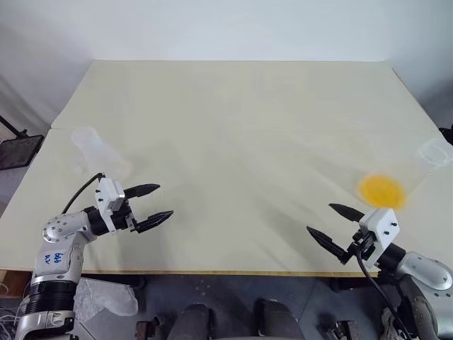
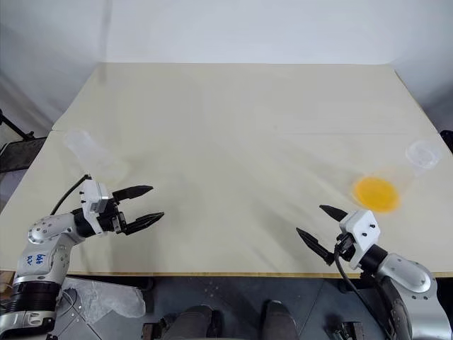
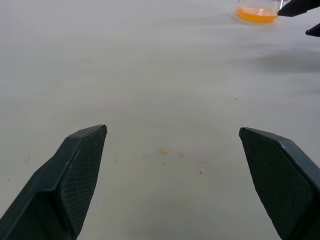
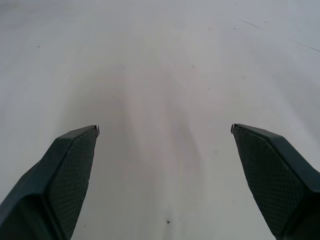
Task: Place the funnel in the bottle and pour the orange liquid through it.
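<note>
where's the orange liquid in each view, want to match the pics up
Left eye view: the orange liquid lies near the table's right edge, just beyond the right gripper.
Right eye view: same place, right side.
Left wrist view: far across the table, beside the other gripper's black fingertips.
Right wrist view: bare table ahead.
Shared landmark: the right gripper's black fingers.

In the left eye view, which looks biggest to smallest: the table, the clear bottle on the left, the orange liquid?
1. The table, by far.
2. The bottle, though its clear outline is faint.
3. The orange liquid.
</note>
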You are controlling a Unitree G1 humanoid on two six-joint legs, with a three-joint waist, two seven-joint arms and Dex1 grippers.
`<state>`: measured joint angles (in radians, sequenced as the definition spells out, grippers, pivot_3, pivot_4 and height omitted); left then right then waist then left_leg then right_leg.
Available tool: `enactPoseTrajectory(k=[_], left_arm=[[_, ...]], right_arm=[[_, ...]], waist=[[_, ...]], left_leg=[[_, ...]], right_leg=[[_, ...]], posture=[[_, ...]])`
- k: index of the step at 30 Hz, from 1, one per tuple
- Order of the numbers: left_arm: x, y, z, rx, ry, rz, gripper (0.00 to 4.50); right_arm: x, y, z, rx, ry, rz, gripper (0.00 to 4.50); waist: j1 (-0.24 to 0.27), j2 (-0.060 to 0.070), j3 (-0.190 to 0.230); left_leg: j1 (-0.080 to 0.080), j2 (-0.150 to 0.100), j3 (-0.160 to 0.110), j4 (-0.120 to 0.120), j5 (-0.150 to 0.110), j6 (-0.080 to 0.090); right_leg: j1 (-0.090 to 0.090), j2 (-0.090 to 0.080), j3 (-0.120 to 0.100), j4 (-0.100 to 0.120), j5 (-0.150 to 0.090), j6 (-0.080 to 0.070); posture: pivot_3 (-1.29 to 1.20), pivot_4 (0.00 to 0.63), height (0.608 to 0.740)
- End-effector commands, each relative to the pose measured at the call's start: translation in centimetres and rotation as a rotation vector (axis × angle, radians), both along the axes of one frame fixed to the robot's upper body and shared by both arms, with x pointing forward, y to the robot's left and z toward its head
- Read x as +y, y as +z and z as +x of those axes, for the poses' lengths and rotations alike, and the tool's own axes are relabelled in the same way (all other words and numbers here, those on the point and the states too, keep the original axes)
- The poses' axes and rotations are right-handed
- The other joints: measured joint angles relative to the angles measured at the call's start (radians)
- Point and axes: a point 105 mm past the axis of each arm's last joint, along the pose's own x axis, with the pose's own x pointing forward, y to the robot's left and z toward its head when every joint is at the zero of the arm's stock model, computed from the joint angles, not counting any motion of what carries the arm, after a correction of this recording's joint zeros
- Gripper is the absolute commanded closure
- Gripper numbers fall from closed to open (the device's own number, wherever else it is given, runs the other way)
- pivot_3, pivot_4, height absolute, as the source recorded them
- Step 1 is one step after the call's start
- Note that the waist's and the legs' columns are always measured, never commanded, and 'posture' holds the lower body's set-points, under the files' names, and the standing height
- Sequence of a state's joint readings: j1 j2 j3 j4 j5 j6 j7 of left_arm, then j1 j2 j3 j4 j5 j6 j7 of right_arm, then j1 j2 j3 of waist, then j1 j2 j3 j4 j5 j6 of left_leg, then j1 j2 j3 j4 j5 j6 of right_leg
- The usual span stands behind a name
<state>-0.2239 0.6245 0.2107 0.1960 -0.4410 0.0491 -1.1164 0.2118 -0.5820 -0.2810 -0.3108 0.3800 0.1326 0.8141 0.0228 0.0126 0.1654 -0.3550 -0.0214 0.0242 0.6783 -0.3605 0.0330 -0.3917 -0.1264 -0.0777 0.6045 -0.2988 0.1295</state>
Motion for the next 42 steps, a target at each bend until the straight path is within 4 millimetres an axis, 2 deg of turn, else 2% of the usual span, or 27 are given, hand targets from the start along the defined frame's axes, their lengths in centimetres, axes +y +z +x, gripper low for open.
enactPoseTrajectory(k=[1,8,13,16,22,25,30,33,36,42], left_arm=[[-0.3,1.4,-0.2,-0.047,-0.027,-0.024,0.00],[0.3,1.3,0.7,0.021,0.083,-0.071,0.00],[0.8,1.3,0.8,0.009,0.166,-0.056,0.00],[2.1,1.8,0.4,-0.016,0.244,-0.086,0.00],[6.3,2.3,-2.8,-0.065,0.461,-0.078,0.00],[7.8,2.4,-4.4,-0.071,0.528,-0.079,0.00],[9.4,2.7,-5.1,-0.080,0.594,-0.065,0.00],[11.2,4.3,-4.3,-0.125,0.654,-0.064,0.00],[12.7,6.0,-2.4,-0.176,0.720,-0.081,0.00],[11.6,7.5,1.0,-0.187,0.672,-0.108,0.00]], right_arm=[[0.4,0.8,-0.3,-0.036,0.019,-0.013,0.06],[0.5,0.8,-0.4,-0.026,0.033,-0.017,0.06],[0.9,1.0,0.7,-0.026,0.061,-0.015,0.06],[1.3,1.0,1.2,-0.022,0.085,-0.010,0.06],[2.4,1.3,2.3,-0.017,0.129,0.018,0.06],[3.3,1.2,2.9,-0.013,0.171,0.027,0.06],[4.0,1.4,4.1,-0.025,0.210,0.020,0.06],[4.4,1.9,4.4,-0.044,0.227,0.026,0.06],[4.7,1.9,4.2,-0.047,0.239,0.025,0.06],[4.8,2.2,4.1,-0.058,0.234,0.025,0.06]], waist=[[0.000,0.000,0.000],[0.000,0.000,0.000],[-0.002,0.000,0.000],[-0.003,0.000,0.000],[-0.022,-0.002,0.001],[-0.024,-0.003,0.002],[-0.016,-0.003,0.002],[-0.017,-0.004,0.003],[-0.016,-0.004,0.003],[-0.023,-0.005,0.004]], left_leg=[[0.000,0.000,0.000,0.000,0.000,0.000],[0.000,0.000,0.000,0.000,0.000,0.000],[0.000,0.000,0.000,0.001,0.000,0.000],[0.000,0.000,-0.001,0.001,0.000,-0.001],[0.000,0.001,-0.002,0.001,-0.001,-0.001],[0.000,0.001,-0.003,0.001,-0.001,-0.001],[0.000,0.000,-0.005,0.002,-0.002,-0.001],[-0.001,-0.001,-0.005,0.002,-0.003,-0.001],[-0.001,0.000,-0.005,0.002,-0.003,-0.001],[-0.001,-0.002,-0.005,0.003,-0.003,0.000]], right_leg=[[0.000,0.000,0.000,0.000,0.000,0.000],[0.000,0.000,0.000,0.000,0.000,0.000],[0.000,0.000,0.001,0.001,0.000,0.000],[0.000,0.000,0.001,0.001,0.000,0.000],[0.000,-0.002,0.003,0.000,0.000,0.000],[0.000,-0.002,0.003,0.000,0.000,0.000],[0.001,-0.004,0.002,-0.004,-0.001,-0.001],[0.001,-0.004,0.002,-0.003,-0.001,-0.001],[0.000,-0.003,0.000,-0.001,-0.001,-0.001],[0.000,-0.004,-0.002,0.003,0.000,-0.001]], posture=[[0.00,0.150,0.740],[0.00,0.150,0.740],[0.00,0.150,0.740],[0.00,0.150,0.740],[0.00,0.150,0.740],[0.00,0.150,0.740],[0.00,0.150,0.740],[0.00,0.150,0.740],[0.00,0.150,0.740],[0.00,0.150,0.740]])
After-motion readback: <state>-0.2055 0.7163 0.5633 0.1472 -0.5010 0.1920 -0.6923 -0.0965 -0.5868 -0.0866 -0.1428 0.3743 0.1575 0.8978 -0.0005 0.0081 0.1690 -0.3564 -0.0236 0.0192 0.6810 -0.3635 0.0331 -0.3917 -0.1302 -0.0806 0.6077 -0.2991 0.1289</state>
